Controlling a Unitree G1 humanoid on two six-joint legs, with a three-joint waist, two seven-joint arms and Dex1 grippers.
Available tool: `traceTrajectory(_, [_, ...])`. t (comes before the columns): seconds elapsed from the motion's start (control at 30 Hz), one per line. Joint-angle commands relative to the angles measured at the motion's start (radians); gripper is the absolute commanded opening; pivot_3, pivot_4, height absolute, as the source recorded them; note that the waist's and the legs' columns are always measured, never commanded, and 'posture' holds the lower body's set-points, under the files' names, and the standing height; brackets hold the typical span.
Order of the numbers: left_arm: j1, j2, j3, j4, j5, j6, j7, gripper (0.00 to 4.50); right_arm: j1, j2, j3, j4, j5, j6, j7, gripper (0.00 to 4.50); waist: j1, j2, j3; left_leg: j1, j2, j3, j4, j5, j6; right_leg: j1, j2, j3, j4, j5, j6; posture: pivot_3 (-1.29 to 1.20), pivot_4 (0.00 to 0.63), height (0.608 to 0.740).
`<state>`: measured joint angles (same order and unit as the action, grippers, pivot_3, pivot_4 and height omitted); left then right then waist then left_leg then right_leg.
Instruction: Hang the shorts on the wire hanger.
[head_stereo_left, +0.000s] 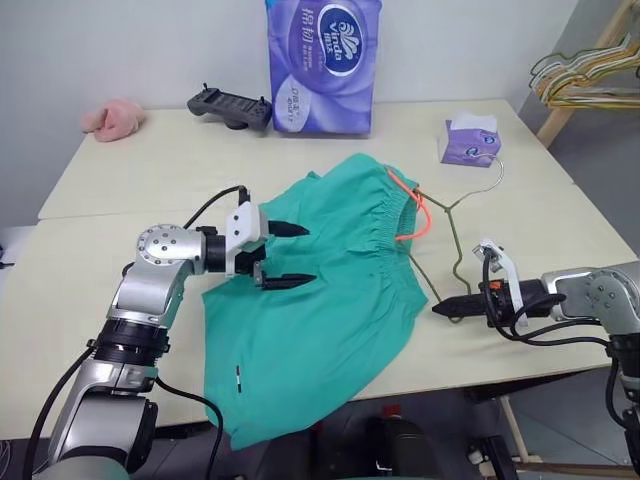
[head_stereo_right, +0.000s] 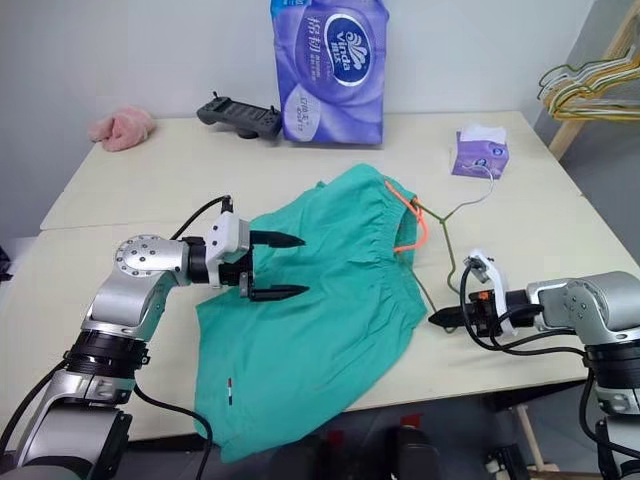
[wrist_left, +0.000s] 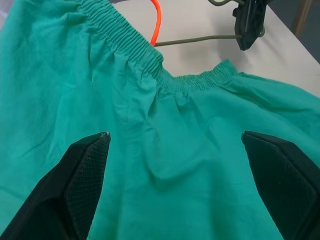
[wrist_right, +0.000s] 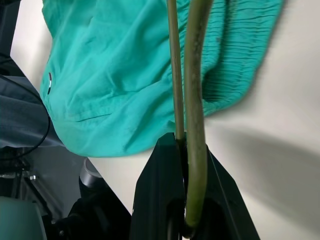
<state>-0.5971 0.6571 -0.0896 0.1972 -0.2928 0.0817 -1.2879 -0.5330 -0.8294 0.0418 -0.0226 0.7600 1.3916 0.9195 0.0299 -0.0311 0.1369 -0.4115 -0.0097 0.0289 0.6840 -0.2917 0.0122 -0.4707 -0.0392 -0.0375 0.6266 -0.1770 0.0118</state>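
The teal-green shorts (head_stereo_left: 330, 300) lie flat across the middle of the table, one leg hanging over the front edge. Their orange drawstring (head_stereo_left: 421, 215) shows at the gathered waistband. The wire hanger (head_stereo_left: 452, 232), thin and olive, lies at the shorts' right side with its hook toward the small tissue box. Part of it runs into the waist opening. My left gripper (head_stereo_left: 300, 256) is open over the shorts' left half, pointing right, with nothing between its fingers (wrist_left: 85, 185). My right gripper (head_stereo_left: 447, 309) is shut on the hanger's wire (wrist_right: 194, 125) at the shorts' right edge, pointing left.
At the back of the table (head_stereo_left: 130, 170) stand a tall purple tissue pack (head_stereo_left: 325, 62) and a black controller (head_stereo_left: 231, 106). A pink cloth (head_stereo_left: 112, 118) lies back left, a small purple tissue box (head_stereo_left: 469, 142) back right. A bunch of yellow and pale hangers (head_stereo_left: 588, 75) hangs beyond the right edge.
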Motion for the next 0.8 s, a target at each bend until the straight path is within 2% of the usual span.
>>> traceTrajectory(0.03, [-0.049, 0.020, 0.040, -0.003, -0.009, -0.008, 0.008, 4.48, -0.051, -0.023, 0.009, 0.012, -0.025, -0.057, 0.031, 0.00, 0.000, 0.001, 0.002, 0.001, 0.000, 0.000, 0.006, -0.003, 0.005, 0.003, 0.001, 0.000, -0.001, 0.001, 0.001, 0.10, 0.094, 0.740])
traceTrajectory(0.13, [-0.157, 0.037, 0.050, 0.114, 0.018, -0.050, 0.003, 4.48, -0.097, -0.036, 0.064, 0.043, -0.097, -0.154, 0.056, 0.00, 0.002, 0.001, 0.004, 0.015, 0.002, -0.002, 0.012, -0.006, 0.010, 0.022, 0.003, -0.001, -0.003, -0.002, 0.006, 0.10, 0.094, 0.740])
traceTrajectory(0.23, [-0.269, 0.046, 0.045, 0.245, 0.050, -0.115, -0.010, 4.48, -0.126, -0.059, 0.135, 0.064, -0.188, -0.284, 0.102, 0.00, 0.005, 0.001, 0.004, 0.023, 0.002, -0.003, 0.013, -0.005, 0.011, 0.030, 0.004, -0.001, -0.005, -0.005, 0.002, 0.11, 0.095, 0.740])
traceTrajectory(0.3, [-0.361, 0.048, 0.039, 0.347, 0.076, -0.164, -0.016, 4.48, -0.145, -0.071, 0.187, 0.078, -0.272, -0.402, 0.124, 0.00, 0.006, 0.001, 0.004, 0.023, 0.002, -0.003, 0.013, -0.005, 0.012, 0.030, 0.004, 0.000, -0.004, -0.002, 0.008, 0.11, 0.092, 0.740])
traceTrajectory(0.5, [-0.576, 0.036, 0.020, 0.585, 0.139, -0.259, -0.045, 4.48, -0.191, -0.061, 0.291, 0.124, -0.507, -0.684, 0.116, 0.00, 0.002, 0.000, 0.003, 0.012, 0.001, 0.000, 0.014, -0.006, 0.012, 0.018, 0.003, 0.001, 0.002, 0.001, 0.004, 0.11, 0.085, 0.740])
traceTrajectory(0.6, [-0.632, 0.027, 0.008, 0.665, 0.167, -0.287, -0.085, 4.48, -0.197, -0.048, 0.318, 0.128, -0.602, -0.791, 0.102, 0.00, 0.001, 0.001, 0.003, 0.011, 0.001, 0.000, 0.014, -0.006, 0.012, 0.017, 0.003, 0.001, 0.002, 0.001, 0.004, 0.11, 0.080, 0.740])
traceTrajectory(0.8, [-0.667, -0.002, -0.051, 0.723, 0.226, -0.282, -0.196, 4.48, -0.249, 0.004, 0.328, 0.102, -0.721, -0.873, 0.076, 0.00, -0.004, 0.000, 0.003, 0.012, 0.001, 0.001, 0.015, -0.005, 0.012, 0.017, 0.004, 0.002, 0.003, 0.001, 0.004, 0.10, 0.074, 0.740])
